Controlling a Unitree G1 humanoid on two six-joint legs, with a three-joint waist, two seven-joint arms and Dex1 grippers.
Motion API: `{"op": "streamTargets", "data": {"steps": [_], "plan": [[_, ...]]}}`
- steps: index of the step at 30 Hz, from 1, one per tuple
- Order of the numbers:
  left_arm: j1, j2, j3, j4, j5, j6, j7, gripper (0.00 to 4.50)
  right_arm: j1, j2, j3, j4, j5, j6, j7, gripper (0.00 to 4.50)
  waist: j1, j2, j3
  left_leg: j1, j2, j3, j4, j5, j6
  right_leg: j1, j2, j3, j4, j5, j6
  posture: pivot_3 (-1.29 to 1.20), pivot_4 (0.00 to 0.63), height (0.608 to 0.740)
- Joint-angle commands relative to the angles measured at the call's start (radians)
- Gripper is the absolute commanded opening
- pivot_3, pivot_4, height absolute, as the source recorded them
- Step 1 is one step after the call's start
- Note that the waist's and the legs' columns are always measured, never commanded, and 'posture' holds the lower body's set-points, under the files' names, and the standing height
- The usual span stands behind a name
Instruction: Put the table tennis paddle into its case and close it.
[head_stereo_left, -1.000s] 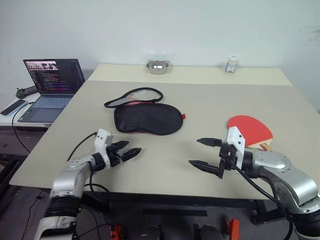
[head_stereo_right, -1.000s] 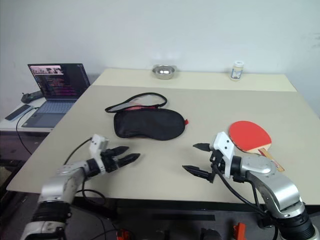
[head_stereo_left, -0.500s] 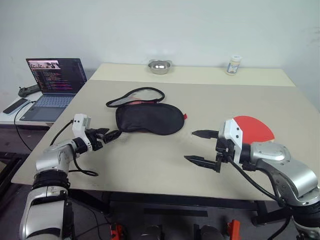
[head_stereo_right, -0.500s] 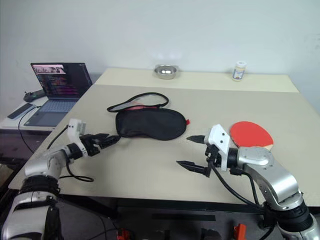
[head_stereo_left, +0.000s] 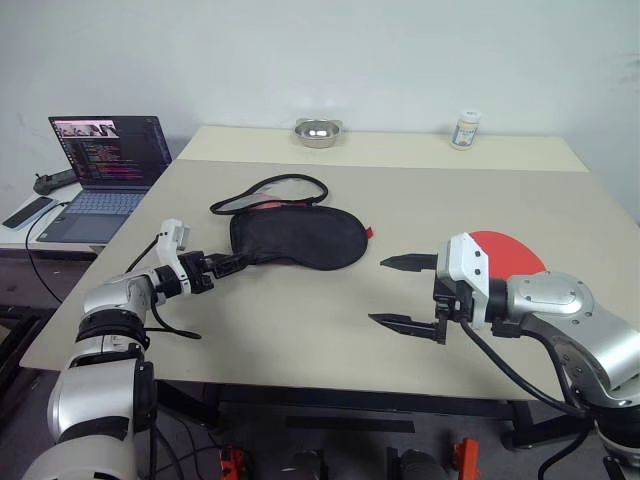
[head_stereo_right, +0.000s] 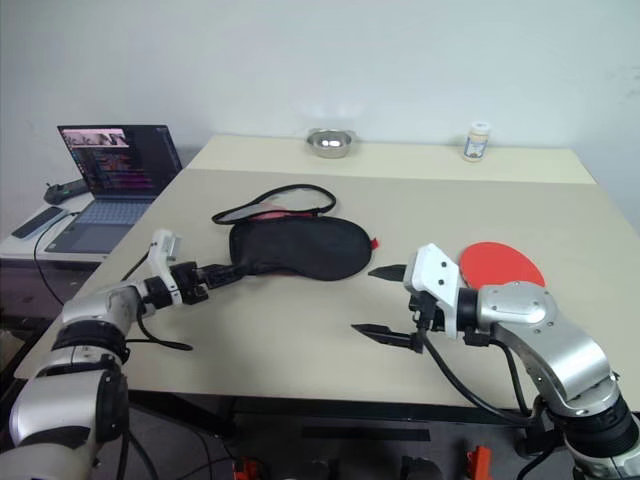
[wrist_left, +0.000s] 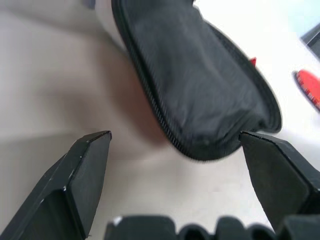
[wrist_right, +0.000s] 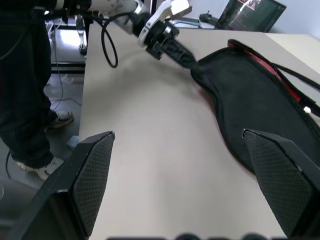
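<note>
Now left gripper (head_stereo_left: 228, 265) wide open and empty, fingertips just at the near end of the black case (head_stereo_left: 297, 239) lying mid-table. Right gripper (head_stereo_left: 403, 292) likewise spread wide, holding nothing, hovering above the table (head_stereo_left: 300, 320) beside the red table tennis paddle (head_stereo_left: 512, 253), partly hidden behind its arm.

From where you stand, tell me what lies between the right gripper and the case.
Only bare table. In the left eye view, nothing sits on the stretch from the open right gripper to the black case; the right wrist view shows the same.
</note>
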Motion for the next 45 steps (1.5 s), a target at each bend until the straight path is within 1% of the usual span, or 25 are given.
{"op": "streamTargets", "data": {"steps": [1, 7, 9, 11, 19, 21, 23, 25, 29, 32, 38, 42, 45], "plan": [[-0.046, 0.008, 0.032, 0.013, -0.015, 0.007, -0.022, 4.46, -0.019, -0.008, -0.014, -0.024, 0.009, -0.01, 0.004, 4.5, -0.001, 0.0, 0.0, 0.0, 0.0, 0.0, 0.0, 0.0, 0.0, 0.0, 0.0, 0.0, 0.0, 0.0, 0.0, 0.0, 0.15, 0.74], [-0.067, -0.024, 0.034, 0.045, 0.004, 0.008, 0.014, 4.46, -0.016, -0.003, -0.004, -0.023, 0.002, -0.014, 0.0, 4.5, -0.004, -0.001, 0.0, 0.0, 0.0, 0.0, 0.0, 0.0, 0.0, 0.0, 0.0, 0.0, 0.001, 0.0, 0.0, 0.0, 0.15, 0.74], [-0.071, -0.035, 0.033, 0.053, 0.009, 0.003, 0.025, 4.08, -0.015, -0.003, -0.004, -0.022, -0.001, -0.016, 0.0, 4.5, -0.007, -0.001, 0.001, 0.0, 0.0, 0.0, 0.001, 0.0, 0.0, 0.0, 0.0, 0.0, 0.001, 0.0, 0.0, 0.0, 0.15, 0.74], [-0.077, -0.042, 0.041, 0.06, 0.007, -0.003, 0.039, 3.57, -0.014, -0.003, -0.003, -0.022, -0.005, -0.018, -0.002, 4.5, -0.009, -0.002, 0.001, 0.0, 0.0, 0.0, 0.001, 0.0, 0.0, 0.0, 0.0, 0.0, 0.002, 0.0, 0.0, 0.0, 0.15, 0.74], [-0.102, -0.077, 0.065, 0.033, -0.017, 0.016, 0.028, 0.6, 0.003, -0.007, -0.007, -0.027, -0.012, -0.022, -0.008, 4.5, -0.015, -0.003, 0.002, 0.0, 0.0, 0.0, 0.002, 0.0, 0.0, -0.001, 0.0, 0.001, 0.005, 0.0, 0.0, 0.0, 0.15, 0.74], [-0.106, -0.103, 0.072, -0.02, -0.043, 0.053, 0.009, 0.02, 0.008, -0.01, -0.013, -0.028, -0.013, -0.023, -0.007, 4.5, -0.015, -0.004, 0.002, 0.0, -0.001, 0.0, 0.002, 0.0, 0.0, -0.001, -0.001, 0.001, 0.006, 0.0, 0.0, 0.0, 0.15, 0.74], [-0.088, -0.138, 0.078, -0.116, -0.087, 0.13, -0.003, 0.02, 0.015, -0.018, -0.02, -0.027, -0.014, -0.025, -0.004, 4.5, -0.015, -0.006, 0.004, 0.0, -0.001, 0.0, 0.002, 0.0, 0.0, -0.001, -0.001, 0.0, 0.006, 0.0, 0.0, 0.0, 0.15, 0.74], [-0.039, -0.173, 0.072, -0.247, -0.127, 0.214, -0.004, 0.02, 0.021, -0.027, -0.028, -0.026, -0.015, -0.028, 0.001, 4.5, -0.015, -0.008, 0.005, 0.0, -0.001, 0.0, 0.002, 0.0, 0.0, -0.001, -0.001, 0.0, 0.006, 0.0, 0.0, 0.0, 0.15, 0.74], [0.087, -0.249, 0.076, -0.516, -0.223, 0.386, 0.064, 0.02, 0.034, -0.062, -0.052, -0.011, -0.014, -0.043, 0.018, 4.5, -0.019, -0.008, 0.005, 0.0, 0.0, 0.001, 0.002, 0.0, 0.0, -0.001, -0.001, 0.002, 0.006, 0.0, 0.0, 0.0, 0.15, 0.74], [0.158, -0.302, 0.075, -0.639, -0.262, 0.447, 0.122, 0.02, 0.046, -0.097, -0.07, 0.009, -0.019, -0.063, 0.039, 4.5, -0.019, -0.008, 0.005, 0.0, 0.0, 0.001, 0.002, 0.0, -0.001, -0.001, -0.001, 0.003, 0.006, 0.0, 0.0, 0.0, 0.15, 0.74], [0.219, -0.412, 0.093, -0.757, -0.338, 0.512, 0.24, 0.02, 0.053, -0.139, -0.09, 0.048, -0.031, -0.098, 0.068, 4.5, -0.014, -0.009, 0.005, 0.001, 0.0, 0.001, 0.002, 0.0, -0.001, -0.001, -0.001, 0.003, 0.007, 0.0, 0.0, 0.0, 0.15, 0.74], [0.215, -0.472, 0.108, -0.768, -0.372, 0.516, 0.317, 0.02, 0.063, -0.158, -0.096, 0.063, -0.047, -0.12, 0.077, 4.5, -0.012, -0.009, 0.005, 0.001, 0.0, 0.002, 0.002, 0.0, -0.001, -0.001, -0.001, 0.003, 0.007, 0.0, 0.0, 0.0, 0.15, 0.74], [0.214, -0.518, 0.086, -0.784, -0.386, 0.52, 0.344, 0.02, 0.071, -0.169, -0.099, 0.066, -0.055, -0.132, 0.082, 4.5, -0.01, -0.009, 0.005, 0.0, -0.001, 0.002, 0.002, 0.0, -0.001, -0.001, -0.002, 0.003, 0.007, 0.0, 0.0, 0.0, 0.15, 0.74]]}}
